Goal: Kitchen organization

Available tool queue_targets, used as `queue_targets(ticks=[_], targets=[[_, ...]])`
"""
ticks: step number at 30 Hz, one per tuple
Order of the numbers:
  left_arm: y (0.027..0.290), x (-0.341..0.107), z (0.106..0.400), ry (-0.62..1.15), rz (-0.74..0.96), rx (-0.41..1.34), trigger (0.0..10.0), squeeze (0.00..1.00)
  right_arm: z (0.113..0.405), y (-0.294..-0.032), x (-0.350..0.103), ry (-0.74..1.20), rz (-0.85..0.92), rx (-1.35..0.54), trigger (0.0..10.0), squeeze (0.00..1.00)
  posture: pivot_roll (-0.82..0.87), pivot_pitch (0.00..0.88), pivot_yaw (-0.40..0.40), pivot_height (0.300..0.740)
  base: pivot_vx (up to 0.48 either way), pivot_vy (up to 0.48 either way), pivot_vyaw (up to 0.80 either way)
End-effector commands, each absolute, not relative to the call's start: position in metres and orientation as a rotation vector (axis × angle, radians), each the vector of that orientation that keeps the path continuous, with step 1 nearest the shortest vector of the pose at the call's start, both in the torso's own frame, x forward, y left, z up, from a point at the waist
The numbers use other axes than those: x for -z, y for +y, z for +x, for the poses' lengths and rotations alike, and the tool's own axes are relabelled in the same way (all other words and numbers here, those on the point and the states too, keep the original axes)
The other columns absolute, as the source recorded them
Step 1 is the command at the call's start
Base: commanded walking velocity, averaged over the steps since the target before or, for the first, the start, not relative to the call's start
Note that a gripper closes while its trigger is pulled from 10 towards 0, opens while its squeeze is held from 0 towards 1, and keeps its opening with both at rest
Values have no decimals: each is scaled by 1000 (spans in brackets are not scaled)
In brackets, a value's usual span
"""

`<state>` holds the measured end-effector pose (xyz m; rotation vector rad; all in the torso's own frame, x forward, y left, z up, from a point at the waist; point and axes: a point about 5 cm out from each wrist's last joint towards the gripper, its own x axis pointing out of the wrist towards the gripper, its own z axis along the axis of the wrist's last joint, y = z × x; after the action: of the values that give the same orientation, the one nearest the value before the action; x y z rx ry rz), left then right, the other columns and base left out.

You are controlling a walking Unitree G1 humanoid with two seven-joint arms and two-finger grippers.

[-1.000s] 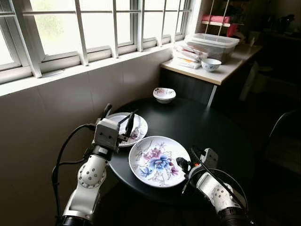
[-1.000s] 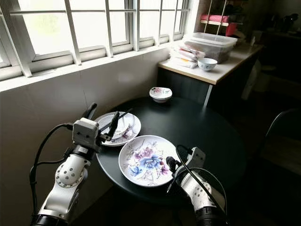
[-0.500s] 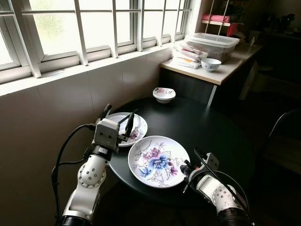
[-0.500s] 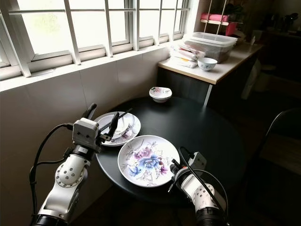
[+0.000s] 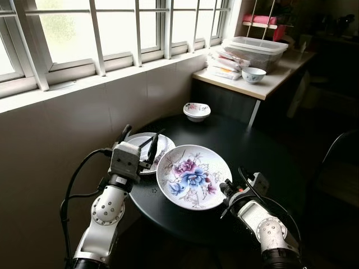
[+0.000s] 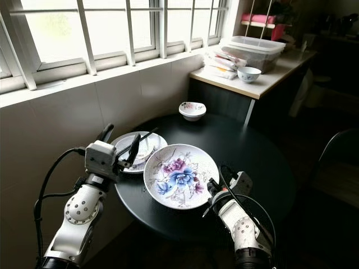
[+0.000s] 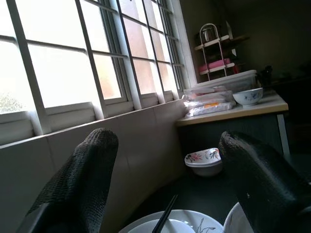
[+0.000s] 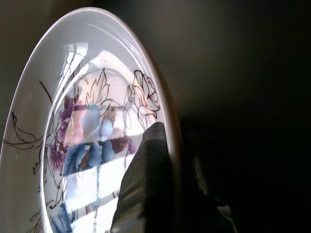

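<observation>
Plate (image 5: 193,175) with blue and purple flowers is held tilted above the round black table (image 5: 247,148), its near rim pinched at about 4 o'clock by the right gripper (image 5: 227,189), whose fingers are closed on the edge; in the right wrist view one black finger (image 8: 146,179) is seen pressed against the painted inner face. At 9 o'clock from the plate, a smaller floral plate (image 5: 147,151) is seen lying on the table with a pair of dark chopsticks (image 5: 151,138) resting across it, the large plate's far edge overlapping it from above. The left gripper (image 5: 147,150) is held over that smaller plate with its fingers spread apart and nothing between them. At 12 o'clock, near the table's far edge, a small floral bowl (image 5: 197,111) is set. Beyond it, at 1 o'clock, a light counter (image 5: 263,85) is seen carrying a blue-patterned bowl (image 5: 254,74), stacked packets (image 5: 224,63) and a clear lidded container (image 5: 258,49). A barred window (image 5: 112,28) is set along the wall above a tiled sill.
</observation>
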<state>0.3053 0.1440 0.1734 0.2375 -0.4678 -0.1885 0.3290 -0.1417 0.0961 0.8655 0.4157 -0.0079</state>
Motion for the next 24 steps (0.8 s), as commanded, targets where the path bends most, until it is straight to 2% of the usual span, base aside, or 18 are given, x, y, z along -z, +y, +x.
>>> queue_targets(ticks=[1,2,3,6,7,9,12,24], targets=[[148,-170,306,-440,231,181,10000,0,330,-140,-114,311,860,20,0,0,-26,0,-60,740,0,480,0],[148,-170,306,-440,231,181,10000,0,330,-140,-114,311,860,20,0,0,-26,0,-60,740,0,480,0],[149,-170,307,-437,232,176,10000,0,330,-147,-125,233,843,82,0,0,-25,0,-62,740,0,480,0],[150,-171,307,-438,233,171,10000,0,330,-148,-137,156,775,67,0,0,-26,0,-62,740,0,480,0],[152,-170,308,-434,226,157,10000,0,330,-144,-158,22,663,-7,0,0,-28,0,-61,740,0,480,0],[153,-170,308,-432,223,153,10000,0,329,-142,-169,-41,603,-42,0,0,-27,0,-61,740,0,480,0],[154,-171,308,-433,226,151,10000,0,328,-130,-179,-98,462,-155,0,0,-25,0,-61,740,0,480,800],[155,-172,308,-440,230,143,10000,0,323,-117,-180,-150,351,-284,0,0,-19,0,-64,740,0,464,800]])
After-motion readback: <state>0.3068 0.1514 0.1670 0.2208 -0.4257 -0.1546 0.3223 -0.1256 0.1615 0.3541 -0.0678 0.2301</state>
